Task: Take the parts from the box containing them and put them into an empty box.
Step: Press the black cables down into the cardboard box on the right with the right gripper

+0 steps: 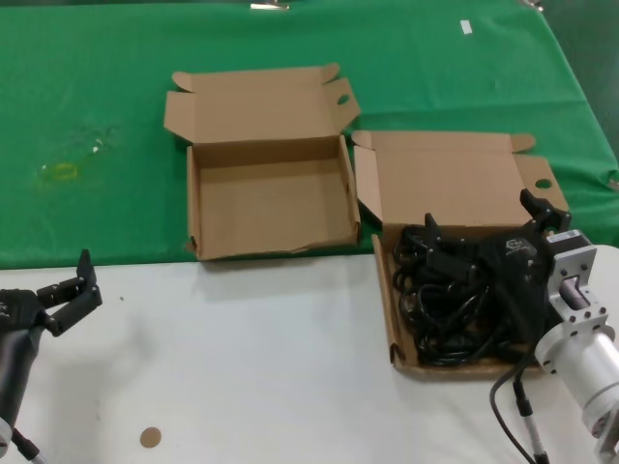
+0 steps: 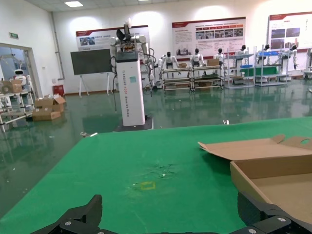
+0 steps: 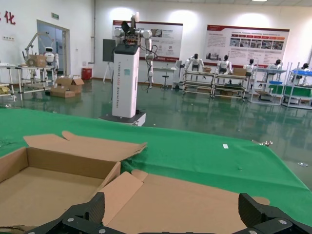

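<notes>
The right pincer (image 1: 488,237) is hanging low over the box containing them (image 1: 392,319), which is lying at the right of the tabletop (image 1: 242,348) with its hinged lid (image 1: 455,184) folded back onto the green cloth (image 1: 97,97). Its two black fingers (image 1: 432,232) are standing wide apart, one over the left part of the tangle and the other near the back right corner by the lid, and nothing is sitting between them; whether the tips are touching the cables cannot be told from the head view. The parts (image 1: 440,309), black coiled cables, are filling this box in a loose heap, partly hidden under the pincer's body. Just to the left and a little farther back, the empty box (image 1: 271,208) is lying on the green cloth with its lid open behind it, its floor bare and its front edge showing a whitish scuff; the two boxes are nearly touching at their neighbouring corners. The left pincer (image 1: 68,290) is waiting well apart at the near left edge of the white tabletop, its fingers spread and gripping nothing. A small brown round disc (image 1: 149,437) is lying on the white surface near the front. In both wrist views, only the spread fingertips are showing along the lower edge, with cardboard beyond.
</notes>
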Tool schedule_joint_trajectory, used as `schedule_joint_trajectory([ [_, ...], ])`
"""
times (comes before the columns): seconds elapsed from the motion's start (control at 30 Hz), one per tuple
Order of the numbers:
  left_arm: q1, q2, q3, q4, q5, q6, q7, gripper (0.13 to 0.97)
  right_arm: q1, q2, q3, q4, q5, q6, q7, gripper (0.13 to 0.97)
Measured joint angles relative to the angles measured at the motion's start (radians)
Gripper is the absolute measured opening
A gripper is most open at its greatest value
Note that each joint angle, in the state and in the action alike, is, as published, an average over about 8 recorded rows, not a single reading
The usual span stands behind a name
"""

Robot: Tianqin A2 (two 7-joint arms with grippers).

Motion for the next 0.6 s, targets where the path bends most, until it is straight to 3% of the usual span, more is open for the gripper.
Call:
schedule_joint_trajectory([
  [0.6, 0.0, 0.0, 0.0, 0.0, 0.0, 0.0, 0.0, 0.966, 0.0, 0.0, 0.0, 0.0, 0.0, 0.0, 0.0, 0.966],
])
